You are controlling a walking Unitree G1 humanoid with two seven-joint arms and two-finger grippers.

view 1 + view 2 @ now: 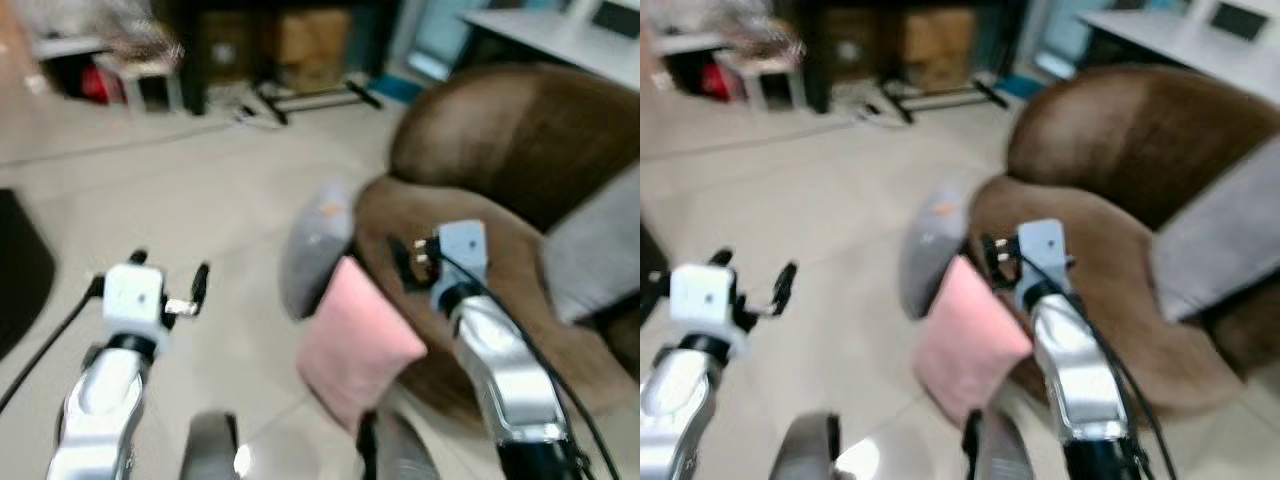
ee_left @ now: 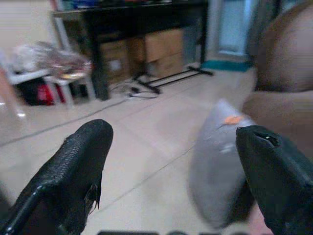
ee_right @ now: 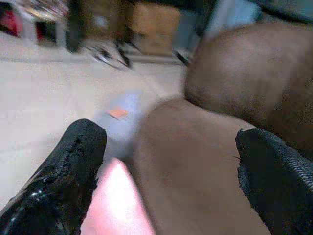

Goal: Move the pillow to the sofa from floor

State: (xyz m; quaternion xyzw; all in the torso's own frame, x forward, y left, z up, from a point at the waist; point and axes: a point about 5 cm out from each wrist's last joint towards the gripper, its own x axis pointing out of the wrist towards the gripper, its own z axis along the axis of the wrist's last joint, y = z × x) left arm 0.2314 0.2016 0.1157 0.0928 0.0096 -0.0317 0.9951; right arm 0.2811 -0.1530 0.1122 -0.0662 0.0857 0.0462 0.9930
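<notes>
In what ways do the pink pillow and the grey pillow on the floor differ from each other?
Colour: the pink pillow is plain pink; the grey pillow is grey with a small orange mark. Place: the pink pillow lies nearer the robot, between its two arms; the grey pillow lies farther away, behind it. Both stand on edge on the floor, leaning against the brown sofa, and neither gripper holds them.

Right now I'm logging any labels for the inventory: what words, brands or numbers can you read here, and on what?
None can be read.
Grey pillow: an orange patch, too blurred to tell whether it holds text.
Cardboard boxes under the black table: no print can be made out.
Pink pillow and brown sofa: no lettering visible.
</notes>
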